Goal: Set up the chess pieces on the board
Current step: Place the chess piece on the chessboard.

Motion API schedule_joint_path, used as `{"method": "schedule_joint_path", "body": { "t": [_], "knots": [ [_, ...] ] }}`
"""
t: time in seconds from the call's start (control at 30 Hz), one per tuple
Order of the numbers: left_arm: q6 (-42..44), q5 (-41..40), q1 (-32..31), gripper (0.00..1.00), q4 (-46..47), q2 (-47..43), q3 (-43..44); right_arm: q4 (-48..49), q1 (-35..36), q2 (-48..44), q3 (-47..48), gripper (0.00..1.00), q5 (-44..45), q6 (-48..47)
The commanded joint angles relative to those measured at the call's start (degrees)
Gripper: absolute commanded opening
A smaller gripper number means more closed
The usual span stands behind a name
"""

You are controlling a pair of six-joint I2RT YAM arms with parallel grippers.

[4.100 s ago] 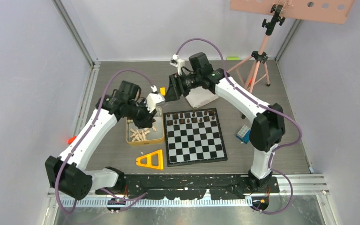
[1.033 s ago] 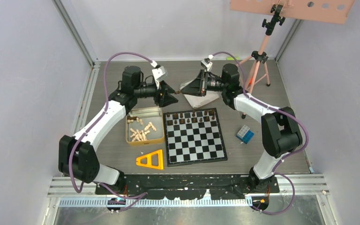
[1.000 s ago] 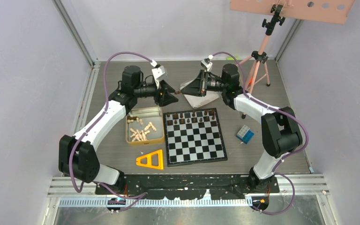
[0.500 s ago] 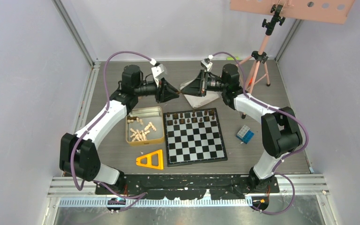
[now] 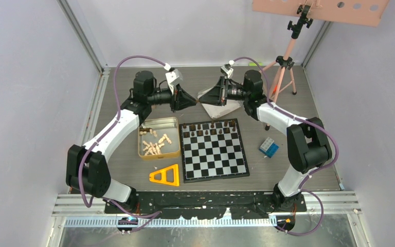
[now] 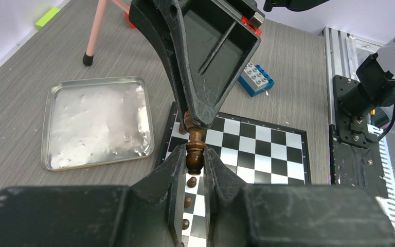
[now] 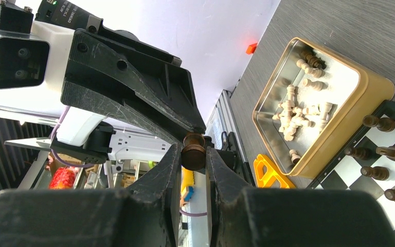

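Observation:
A dark brown chess piece (image 6: 195,150) hangs in the air behind the board (image 5: 216,157), held end to end by both grippers. My left gripper (image 6: 195,155) is shut on one end, its fingers touching both sides. My right gripper (image 7: 194,154) is shut on the round base (image 7: 194,152) at the other end. In the top view the left gripper (image 5: 194,101) and right gripper (image 5: 203,101) meet tip to tip. Dark pieces (image 5: 211,129) stand in the board's two far rows. Pale pieces (image 5: 153,145) lie in the gold tin (image 5: 159,155).
A silver tin lid (image 6: 97,123) lies behind the board, under the right gripper. A yellow triangular block (image 5: 165,175) sits left of the board's near corner, a blue toy brick (image 5: 269,147) to its right. A pink tripod (image 5: 283,67) stands at the back right.
My left jaws have closed onto the dark piece that the right gripper holds out. The left gripper also reached up and toward the middle. The right arm has risen slightly and shut its gripper.

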Motion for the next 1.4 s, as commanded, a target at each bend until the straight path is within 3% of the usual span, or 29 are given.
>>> {"method": "schedule_joint_path", "body": {
  "t": [0.0,0.1,0.17,0.27,0.47,0.67,0.8,1.0,1.23,1.37],
  "knots": [
    [-1.45,2.60,-0.10,0.00,3.00,-0.24,0.82,3.25,0.03,-2.49,-0.04,0.02,0.76,-0.51],
    [-1.47,2.52,-0.09,0.00,1.96,-0.64,1.31,2.21,0.03,-2.32,-0.15,0.11,0.94,-1.24],
    [0.16,2.45,-0.08,0.00,-1.00,-0.82,2.46,0.20,-0.05,-2.39,-0.04,0.22,0.95,-2.88],
    [6.00,1.47,-0.10,0.00,-10.85,-0.77,5.28,-2.03,-0.31,-2.78,0.21,0.39,0.84,-5.65],
    [22.17,-6.36,-0.58,0.00,-35.84,1.88,13.70,-6.05,-3.75,-4.68,1.76,0.54,-0.14,-9.13],
    [33.71,-20.32,-5.54,0.00,-58.12,9.68,27.37,-16.20,-9.57,-9.58,2.15,0.56,-0.69,-19.08],
    [34.80,-27.58,-8.20,0.00,-67.74,17.35,37.71,-32.02,-13.22,-14.01,2.97,0.56,1.04,-31.76],
    [36.07,-35.27,-12.44,0.00,-78.04,28.05,52.35,-45.68,-17.61,-20.35,1.58,0.56,4.38,-47.64],
    [38.81,-43.24,-16.86,0.00,-92.33,44.03,74.83,-52.02,-22.35,-24.68,-2.27,0.55,5.24,-54.29],
    [41.47,-48.70,-19.64,0.00,-92.94,48.03,78.48,-55.05,-23.63,-26.38,-3.38,0.54,5.55,-57.54]
  ]
}}
